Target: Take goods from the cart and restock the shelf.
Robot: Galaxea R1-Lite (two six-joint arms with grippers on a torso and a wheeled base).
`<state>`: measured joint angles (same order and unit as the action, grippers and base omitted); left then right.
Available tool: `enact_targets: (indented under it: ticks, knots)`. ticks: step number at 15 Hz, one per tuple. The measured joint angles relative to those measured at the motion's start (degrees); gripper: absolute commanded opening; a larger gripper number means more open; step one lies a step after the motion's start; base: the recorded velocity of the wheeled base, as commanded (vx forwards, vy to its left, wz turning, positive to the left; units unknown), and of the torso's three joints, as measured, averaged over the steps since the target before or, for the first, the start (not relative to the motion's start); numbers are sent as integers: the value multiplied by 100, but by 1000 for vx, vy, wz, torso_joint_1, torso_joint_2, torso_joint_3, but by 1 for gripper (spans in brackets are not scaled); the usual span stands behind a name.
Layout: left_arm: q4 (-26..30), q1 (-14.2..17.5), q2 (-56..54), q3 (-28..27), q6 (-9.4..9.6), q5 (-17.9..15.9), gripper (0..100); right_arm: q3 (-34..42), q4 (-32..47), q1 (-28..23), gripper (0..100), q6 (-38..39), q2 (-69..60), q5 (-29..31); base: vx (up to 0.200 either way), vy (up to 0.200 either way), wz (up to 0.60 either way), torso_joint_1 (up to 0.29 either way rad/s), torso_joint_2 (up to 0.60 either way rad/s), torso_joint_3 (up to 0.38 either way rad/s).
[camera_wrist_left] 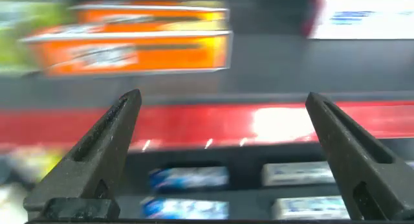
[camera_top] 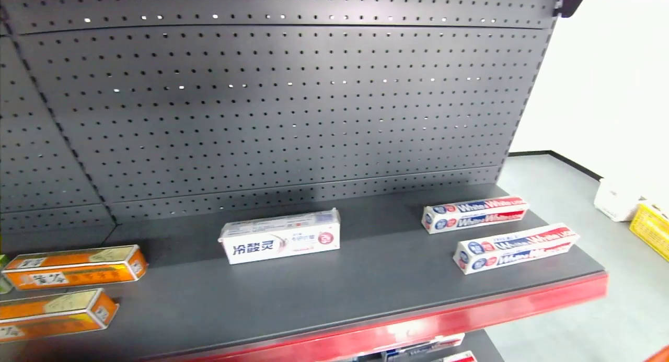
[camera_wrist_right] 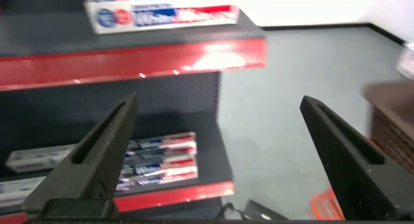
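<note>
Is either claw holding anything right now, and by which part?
Nothing is held: the left gripper and right gripper are both open and empty.

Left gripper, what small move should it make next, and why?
Probably reach toward the shelf to grasp a toothpaste box. The left gripper and right gripper are both open with nothing between them, so there is nothing to place yet.
</note>
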<state>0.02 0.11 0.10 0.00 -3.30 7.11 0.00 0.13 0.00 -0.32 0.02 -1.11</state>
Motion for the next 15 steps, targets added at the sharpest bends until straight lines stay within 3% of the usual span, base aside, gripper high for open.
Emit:
enact_targets:
  ticks: [15]
  knots:
    - [2,2,0,0,-2,-2,100,0,2,2,100,0,0,0,0,0,-600,3,3,1]
